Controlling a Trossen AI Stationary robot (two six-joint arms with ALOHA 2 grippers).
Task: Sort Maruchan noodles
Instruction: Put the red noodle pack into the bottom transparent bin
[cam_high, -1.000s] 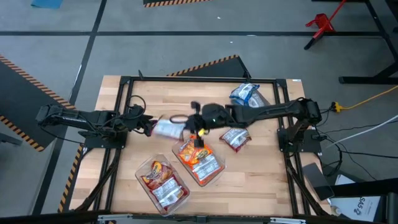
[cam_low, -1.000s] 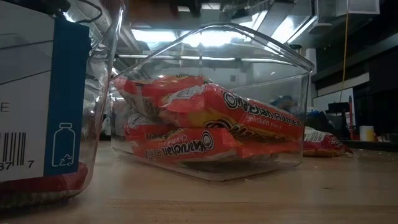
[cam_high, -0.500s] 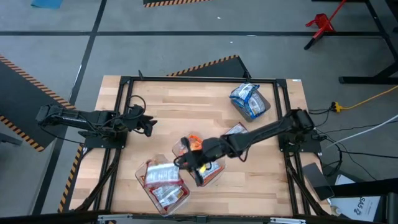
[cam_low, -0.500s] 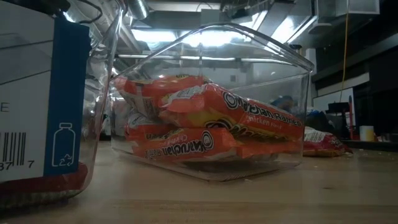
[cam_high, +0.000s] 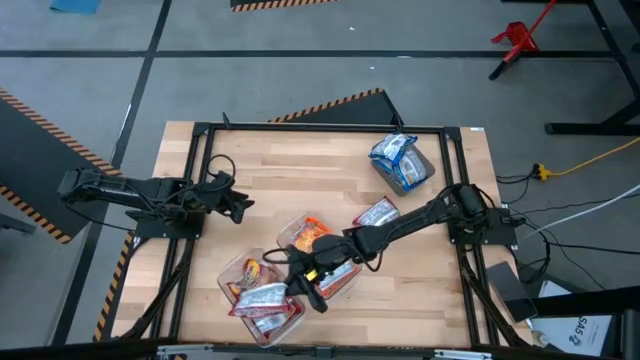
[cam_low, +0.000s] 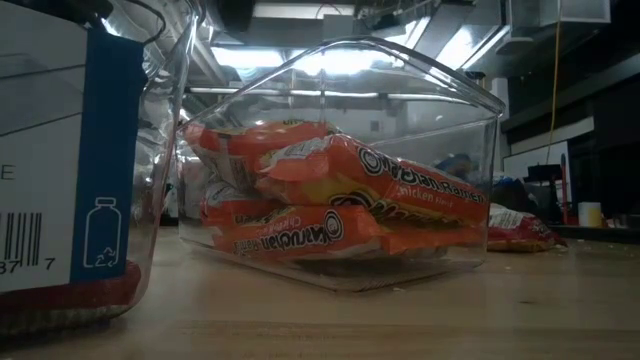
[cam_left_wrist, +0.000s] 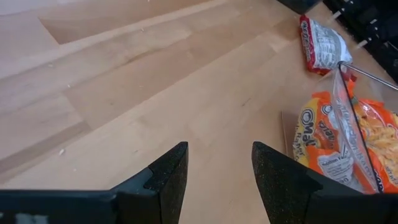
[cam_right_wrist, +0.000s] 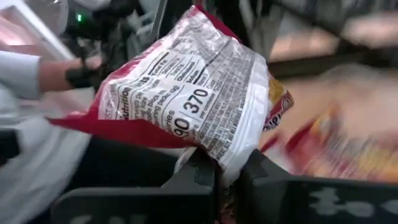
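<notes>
Two tubs sit near your right pincer (cam_high: 308, 290), which has swung down from the counter's middle within the last second — it stays clamped on a red packet (cam_right_wrist: 186, 99), now hanging over the red-packet tub (cam_high: 262, 292). The orange-packet tub (cam_high: 322, 258) lies just beside it. Your left pincer (cam_left_wrist: 214, 177) waits part open, holding nothing. Judging by this, release comes next; one red packet (cam_high: 377, 214) lies well behind, unsorted, and the blue ones (cam_high: 398, 160) are already in their own tub.

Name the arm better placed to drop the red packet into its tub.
Right. The right gripper already pinches the red packet over the near-left tub; the left gripper waits open, empty.
</notes>
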